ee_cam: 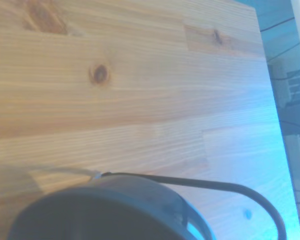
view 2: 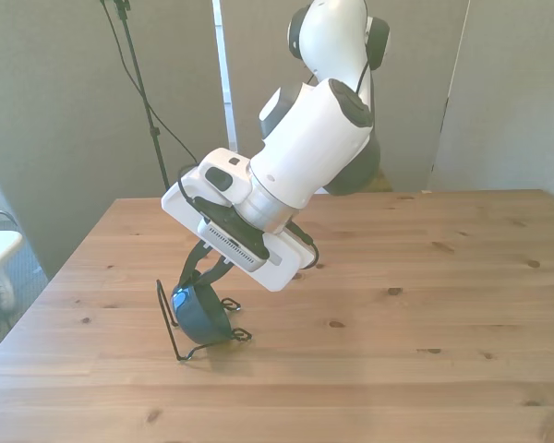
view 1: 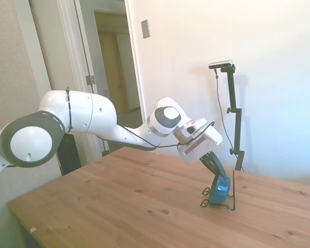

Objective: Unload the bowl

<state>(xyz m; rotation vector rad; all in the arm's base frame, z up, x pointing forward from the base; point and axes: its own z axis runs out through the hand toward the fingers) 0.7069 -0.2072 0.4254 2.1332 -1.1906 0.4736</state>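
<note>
The small blue bowl (view 1: 220, 190) stands on edge in a thin black wire rack (view 1: 233, 195) on the wooden table (view 1: 119, 201). My gripper (view 1: 218, 175) reaches down at a slant onto the bowl's upper rim, its dark fingers drawn together on it. In the front view the bowl (view 2: 201, 316) leans in the rack (view 2: 165, 314) toward the front view's left, with the gripper (view 2: 197, 282) just above it. Up close in the wrist view, the bowl's dark rim (ee_cam: 105, 210) is blurred, and a rack wire (ee_cam: 215, 186) curves behind it.
The table's edge at the front view's left (view 2: 37, 286) lies a short way from the rack. A doorway (view 1: 113, 67) and a white wall stand behind the table in the side view.
</note>
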